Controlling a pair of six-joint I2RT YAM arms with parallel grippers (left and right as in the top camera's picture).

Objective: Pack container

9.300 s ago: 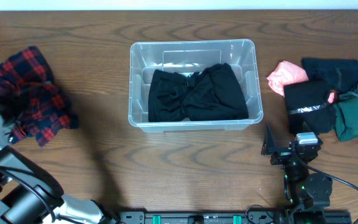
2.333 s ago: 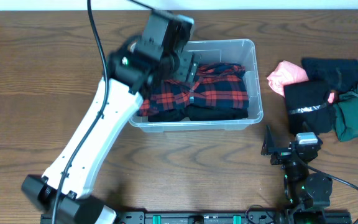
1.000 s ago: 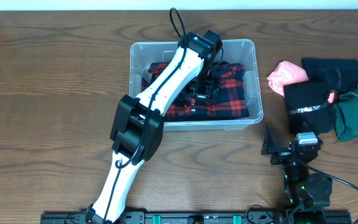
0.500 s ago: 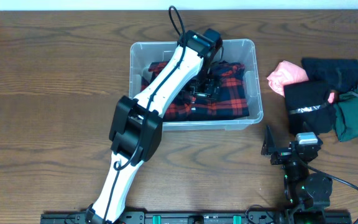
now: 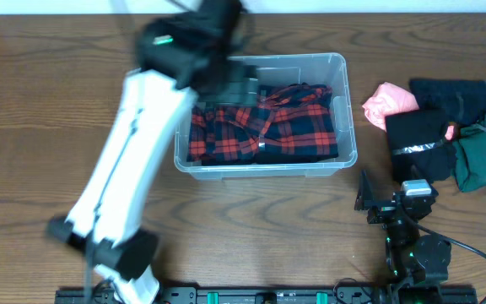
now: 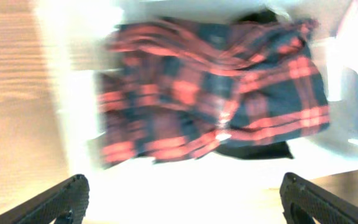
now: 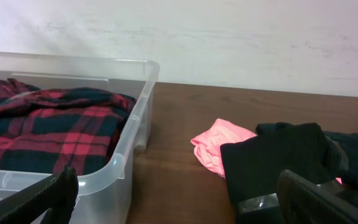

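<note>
Jaws of the left gripper [image 6: 188, 208] and right gripper [image 7: 179, 202] stand released, empty. One container [image 5: 264, 172] sits mid-tabletop near the far edge, holding one plaid shirt [image 5: 268, 127]. Four garments [image 5: 433, 135] lie by the right edge.

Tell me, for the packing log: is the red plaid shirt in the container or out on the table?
In. The plaid shirt lies crumpled inside the container, atop a black garment.
</note>
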